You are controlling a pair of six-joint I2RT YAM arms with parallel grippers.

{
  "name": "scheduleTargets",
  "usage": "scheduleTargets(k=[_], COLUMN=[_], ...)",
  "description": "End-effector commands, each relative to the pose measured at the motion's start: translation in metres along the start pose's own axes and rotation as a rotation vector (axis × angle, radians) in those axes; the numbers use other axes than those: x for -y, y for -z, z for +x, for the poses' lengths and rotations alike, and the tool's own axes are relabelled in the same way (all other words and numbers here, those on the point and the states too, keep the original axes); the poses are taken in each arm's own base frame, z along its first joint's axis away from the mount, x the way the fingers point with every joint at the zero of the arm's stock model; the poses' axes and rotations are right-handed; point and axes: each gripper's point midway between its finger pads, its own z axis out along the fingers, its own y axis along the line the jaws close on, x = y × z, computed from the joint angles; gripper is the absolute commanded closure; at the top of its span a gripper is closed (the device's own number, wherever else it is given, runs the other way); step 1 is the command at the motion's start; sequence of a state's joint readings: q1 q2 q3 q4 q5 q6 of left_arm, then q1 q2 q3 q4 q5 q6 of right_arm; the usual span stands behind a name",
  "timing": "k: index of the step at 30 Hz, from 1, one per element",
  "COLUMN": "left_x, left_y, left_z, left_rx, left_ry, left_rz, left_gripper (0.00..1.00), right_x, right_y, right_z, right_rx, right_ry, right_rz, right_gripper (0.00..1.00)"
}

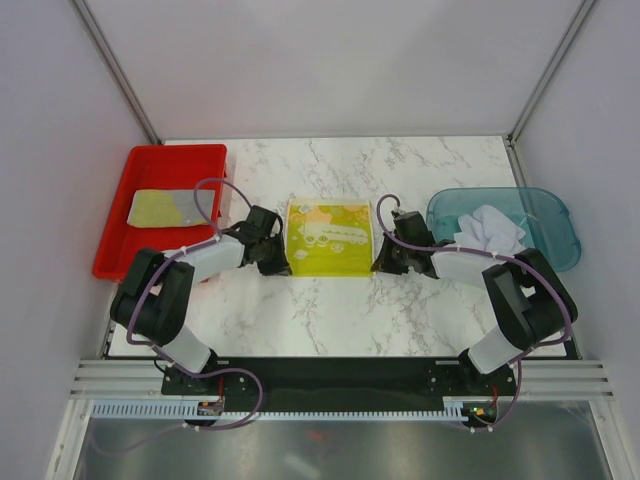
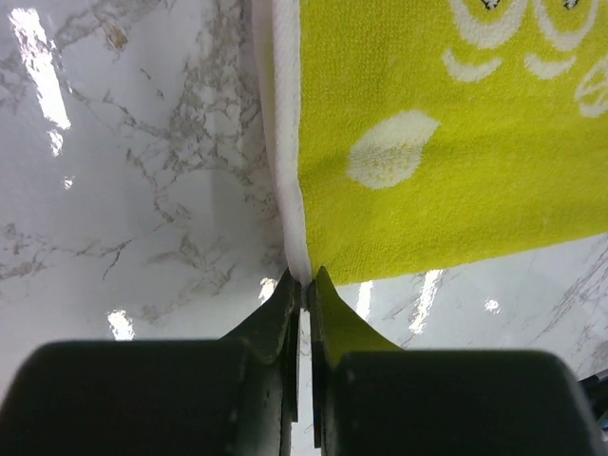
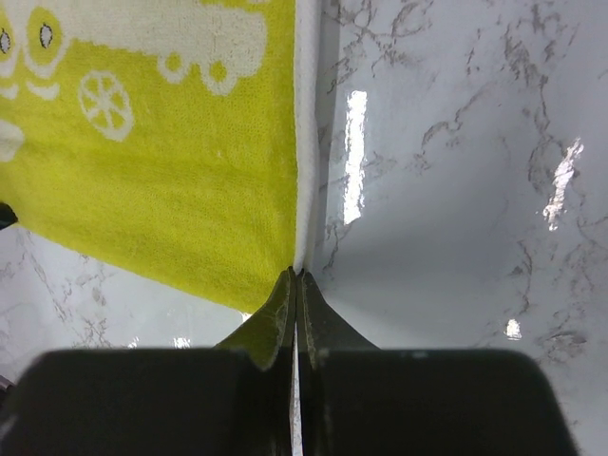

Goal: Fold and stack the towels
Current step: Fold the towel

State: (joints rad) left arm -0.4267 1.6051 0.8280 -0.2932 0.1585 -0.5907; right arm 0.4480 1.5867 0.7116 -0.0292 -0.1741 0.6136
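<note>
From above, the yellow-green towel (image 1: 330,238) lay flat in the middle of the bench (image 1: 330,320), between a red tray (image 1: 150,152) holding a folded towel (image 1: 165,208) and a teal bin (image 1: 545,200) of white towels (image 1: 490,225). The left wrist view showed the left end effector (image 2: 304,285) pressed together, pinching the yellow-green towel's near left corner. The right wrist view showed the right end effector (image 3: 296,280) pinching its near right corner.

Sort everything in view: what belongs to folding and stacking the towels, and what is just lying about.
Belongs to the job:
- yellow-green towel, pinched at its near corners by the left gripper and right gripper
- folded towel in the tray
- white towels in the bin
- red tray
- teal bin

Just lying about:
- nothing
</note>
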Motion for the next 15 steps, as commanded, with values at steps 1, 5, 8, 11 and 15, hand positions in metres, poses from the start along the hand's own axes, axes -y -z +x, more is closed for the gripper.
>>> scheduleTargets(k=[1, 5, 8, 11, 15], left_x=[-0.011, -0.020, -0.024, -0.023, -0.018], left_y=[0.006, 0.003, -0.001, 0.001, 0.011], left_z=[0.003, 0.026, 0.036, 0.040, 0.034], left_rx=[0.001, -0.048, -0.082, -0.094, -0.084], left_ry=[0.008, 0.040, 0.056, 0.070, 0.068], left_rz=[-0.053, -0.060, -0.066, -0.060, -0.053], left_gripper=[0.95, 0.98, 0.98, 0.85, 0.65], right_x=[0.019, 0.023, 0.015, 0.012, 0.013], right_y=[0.001, 0.001, 0.000, 0.002, 0.010], right_z=[0.014, 0.020, 0.023, 0.025, 0.022], right_rx=[-0.017, -0.023, -0.033, -0.038, -0.033], right_ry=[-0.006, -0.015, -0.012, -0.017, -0.027], right_rz=[0.079, 0.086, 0.052, 0.045, 0.072], right_gripper=[1.00, 1.00, 1.00, 1.00, 0.87])
